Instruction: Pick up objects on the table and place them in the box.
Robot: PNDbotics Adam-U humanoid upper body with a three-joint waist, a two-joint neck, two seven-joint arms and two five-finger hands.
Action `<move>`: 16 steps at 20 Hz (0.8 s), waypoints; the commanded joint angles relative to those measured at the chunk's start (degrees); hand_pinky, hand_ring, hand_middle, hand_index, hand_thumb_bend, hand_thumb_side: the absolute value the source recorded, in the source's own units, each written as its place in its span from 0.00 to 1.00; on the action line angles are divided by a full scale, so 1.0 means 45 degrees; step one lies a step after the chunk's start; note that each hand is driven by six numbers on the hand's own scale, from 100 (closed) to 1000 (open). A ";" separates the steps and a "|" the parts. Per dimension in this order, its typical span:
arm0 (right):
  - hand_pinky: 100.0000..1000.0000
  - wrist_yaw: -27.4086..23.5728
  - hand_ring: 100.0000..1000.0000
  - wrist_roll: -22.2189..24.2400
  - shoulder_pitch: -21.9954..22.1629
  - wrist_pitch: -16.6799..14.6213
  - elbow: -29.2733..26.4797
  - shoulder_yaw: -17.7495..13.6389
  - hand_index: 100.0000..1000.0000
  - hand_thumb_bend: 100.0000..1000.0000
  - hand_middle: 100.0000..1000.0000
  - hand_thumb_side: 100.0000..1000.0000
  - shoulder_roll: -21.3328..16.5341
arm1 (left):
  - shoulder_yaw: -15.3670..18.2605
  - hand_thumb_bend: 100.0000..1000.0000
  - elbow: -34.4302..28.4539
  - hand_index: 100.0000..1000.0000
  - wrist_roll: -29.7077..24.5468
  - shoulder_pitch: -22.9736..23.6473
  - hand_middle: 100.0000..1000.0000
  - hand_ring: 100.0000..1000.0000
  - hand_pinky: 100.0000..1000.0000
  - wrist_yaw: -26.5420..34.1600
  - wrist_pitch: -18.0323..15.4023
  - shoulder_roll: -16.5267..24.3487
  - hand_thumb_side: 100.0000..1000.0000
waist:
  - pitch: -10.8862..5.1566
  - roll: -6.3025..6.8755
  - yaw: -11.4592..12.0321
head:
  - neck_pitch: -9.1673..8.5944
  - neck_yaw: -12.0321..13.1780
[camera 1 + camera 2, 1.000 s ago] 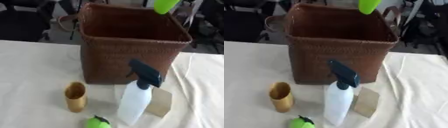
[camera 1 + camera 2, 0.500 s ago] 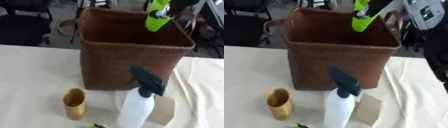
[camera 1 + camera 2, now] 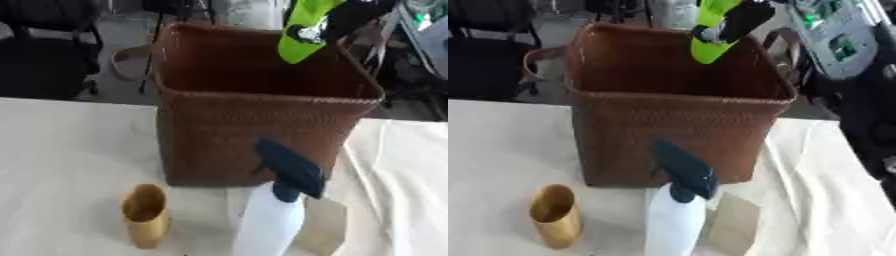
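Our right hand (image 3: pixel 741 21) enters from the upper right, its fingers curled round a lime-green object (image 3: pixel 710 30), which it holds tilted above the far right part of the box opening. The lower end of the green object points down into the box, above the rim; we cannot tell whether it touches the far wall. Our left hand appears in neither view.

The box (image 3: pixel 262 115) is a brown woven basket with an open top and a loop handle on each side. It stands upright on the table (image 3: pixel 61 150), which is covered with a white cloth. We see no contents in the visible part of its interior.

In front of the box, on its near side:
- A white spray bottle (image 3: pixel 271 220) with a dark blue trigger head (image 3: pixel 290 167) stands upright. The head overlaps the lower front wall of the box in view.
- A tan flat block (image 3: pixel 322 231) stands just to the right of the bottle, partly behind it.
- A yellow-brown cup (image 3: pixel 145 215) stands upright to the left of the bottle, apart from it and from the box.

Dark chairs stand beyond the table's far edge on the left.
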 commanded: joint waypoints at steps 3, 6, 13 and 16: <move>0.22 0.0383 0.51 -0.0993 0.0100 -0.0466 -0.0581 0.0111 0.61 0.00 0.52 0.45 -0.0417 | 0.0092 0.00 -0.0112 0.75 -0.0040 -0.0021 0.81 0.88 0.95 0.0102 -0.0034 0.0128 0.96 | -0.0341 0.0164 -0.0028 | -0.0072 -0.0039; 0.32 0.0234 0.56 -0.1546 0.0189 -0.0742 -0.0326 0.0382 0.63 0.00 0.57 0.63 -0.0351 | 0.0081 0.00 -0.0112 0.75 -0.0059 -0.0044 0.81 0.88 0.95 0.0120 -0.0052 0.0120 0.96 | -0.0360 0.0183 -0.0041 | -0.0040 -0.0045; 0.56 0.0159 0.75 -0.2338 0.0230 -0.1093 0.0231 0.0640 0.79 0.06 0.74 0.89 -0.0290 | 0.0083 0.00 -0.0112 0.75 -0.0079 -0.0040 0.81 0.88 0.95 0.0126 -0.0065 0.0070 0.96 | -0.0344 0.0203 -0.0038 | -0.0075 -0.0108; 0.57 0.0157 0.76 -0.2408 0.0239 -0.1219 0.0307 0.0649 0.80 0.06 0.77 0.90 -0.0273 | 0.0090 0.00 -0.0112 0.75 -0.0077 -0.0036 0.81 0.88 0.95 0.0126 -0.0068 0.0062 0.96 | -0.0337 0.0216 -0.0037 | -0.0094 -0.0102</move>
